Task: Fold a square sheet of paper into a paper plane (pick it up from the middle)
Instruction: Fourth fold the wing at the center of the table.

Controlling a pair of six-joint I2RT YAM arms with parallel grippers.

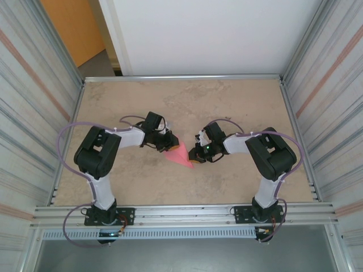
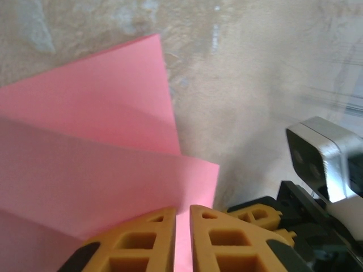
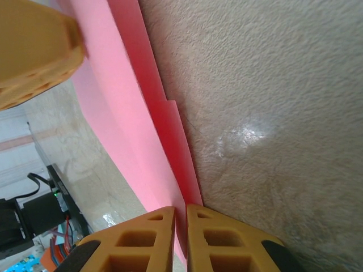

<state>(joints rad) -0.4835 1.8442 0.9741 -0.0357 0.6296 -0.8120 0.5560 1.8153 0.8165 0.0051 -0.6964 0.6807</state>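
The square sheet of paper [image 1: 181, 156] is pink and folded into a pointed dart shape. It rests on the table's middle between both grippers. In the left wrist view its layers [image 2: 85, 158] fan out in creases, and my left gripper [image 2: 182, 208] is slightly open over the paper. Seen from above, the left gripper [image 1: 170, 146] is at the wide end. My right gripper [image 1: 195, 157] is at the pointed end. In the right wrist view the right gripper [image 3: 180, 208] is shut on the paper's narrow folded edge [image 3: 130, 113].
The beige table [image 1: 227, 107] lies open behind and in front of the grippers. Corrugated metal walls [image 1: 34, 113] stand on both sides, and a metal rail [image 1: 181, 214] runs along the near edge. In the left wrist view the right arm's camera housing [image 2: 326, 158] is close on the right.
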